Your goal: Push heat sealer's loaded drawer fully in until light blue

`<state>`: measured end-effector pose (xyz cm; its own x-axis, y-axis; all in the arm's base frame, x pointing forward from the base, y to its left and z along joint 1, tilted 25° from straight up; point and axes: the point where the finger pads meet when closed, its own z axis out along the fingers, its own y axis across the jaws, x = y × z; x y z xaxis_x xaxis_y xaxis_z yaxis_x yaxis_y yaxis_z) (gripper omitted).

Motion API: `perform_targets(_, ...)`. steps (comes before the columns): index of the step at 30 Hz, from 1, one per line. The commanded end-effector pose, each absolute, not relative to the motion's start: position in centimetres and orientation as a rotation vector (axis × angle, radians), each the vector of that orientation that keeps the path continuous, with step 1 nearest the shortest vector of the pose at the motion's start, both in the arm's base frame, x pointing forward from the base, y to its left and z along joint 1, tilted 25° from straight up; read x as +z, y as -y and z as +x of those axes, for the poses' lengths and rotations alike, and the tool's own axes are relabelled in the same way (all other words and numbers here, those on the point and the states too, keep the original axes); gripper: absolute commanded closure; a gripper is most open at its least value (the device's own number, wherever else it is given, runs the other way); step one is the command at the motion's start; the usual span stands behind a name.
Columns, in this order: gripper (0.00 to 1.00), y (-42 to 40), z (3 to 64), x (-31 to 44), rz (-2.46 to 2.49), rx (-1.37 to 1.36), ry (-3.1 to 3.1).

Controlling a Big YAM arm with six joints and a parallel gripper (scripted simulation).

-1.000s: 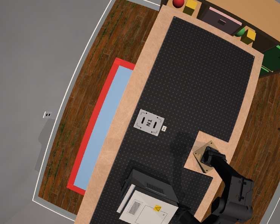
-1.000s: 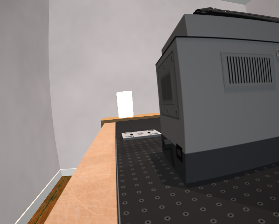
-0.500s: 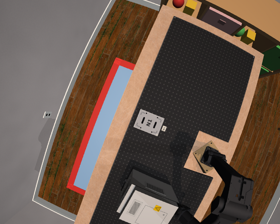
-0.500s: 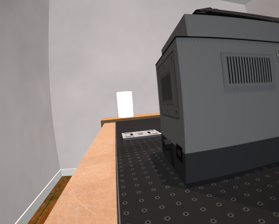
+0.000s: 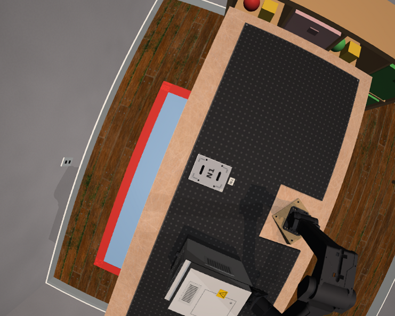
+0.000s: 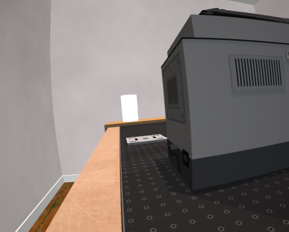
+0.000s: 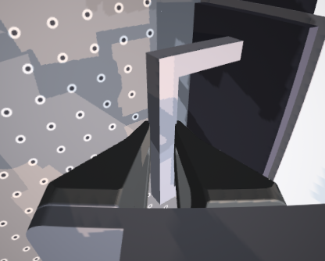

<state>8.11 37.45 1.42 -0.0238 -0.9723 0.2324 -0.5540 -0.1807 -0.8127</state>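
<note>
The sealer sits at the near end of the pegboard, its dark drawer front facing the arm, whose gripper is clamped on the drawer's pale handle.

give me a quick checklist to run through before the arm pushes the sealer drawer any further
1. Grip: the black parallel gripper is shut on the pale grey L-shaped drawer handle: ok.
2. Handle seated between both fingers, not at the tips: ok.
3. Drawer fully in: the dark drawer front shows, but its gap to the body is hidden: cannot tell.
4. Light colour: no view shows the lamp: cannot tell.
5. Sheet and frame on the plate: hidden inside: cannot tell.
6. The grey box-shaped heat sealer stands upright on the black perforated board: ok.
</note>
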Motion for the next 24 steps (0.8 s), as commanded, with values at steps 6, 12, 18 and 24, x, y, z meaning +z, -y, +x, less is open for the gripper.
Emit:
perform_targets(6, 1.0, -37.7, 9.4, 2.3, -1.75, -1.091, -1.605)
perform_targets(12, 1.0, -37.8, 10.3, 2.7, -1.749, -1.091, -1.605)
perform_targets(18, 1.0, -38.2, 10.9, 3.1, -1.744, -1.083, -1.607)
perform_targets(24, 1.0, -38.6, 11.5, 3.5, -1.738, -1.074, -1.61)
